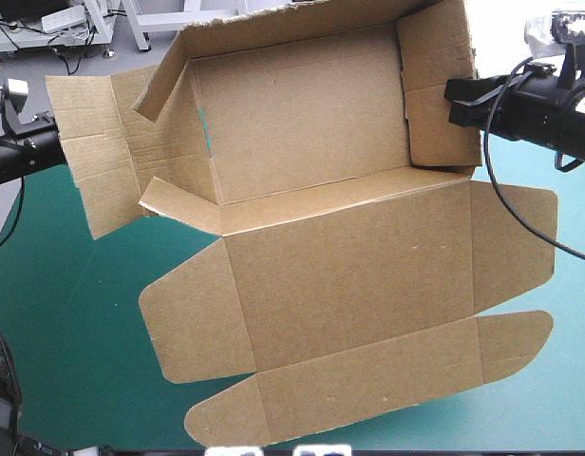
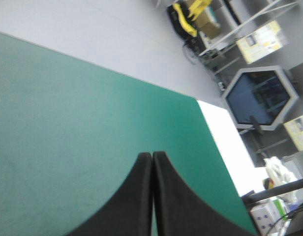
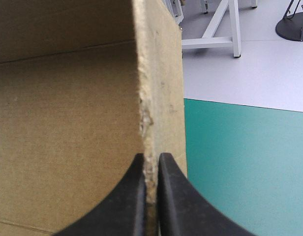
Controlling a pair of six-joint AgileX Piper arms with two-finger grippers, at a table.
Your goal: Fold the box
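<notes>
The left arm (image 1: 27, 152) reaches in from the side, its jaws pressed together, empty. The right arm (image 1: 544, 103) has its jaws pinched on a wall of the box (image 3: 68, 123).

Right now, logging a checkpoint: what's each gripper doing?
Left gripper: shut, holding nothing.
Right gripper: shut on the box, at its side wall.

The table (image 1: 65, 313) has a teal-green cover, and the cover shows bare along the left side, the near edge and the right side. One thing hangs over it: the brown box (image 1: 349, 275), a big cut sheet of board that fills the middle. The near part of the sheet hangs in the air with its round flaps spread out, and the far part has walls standing up.
</notes>
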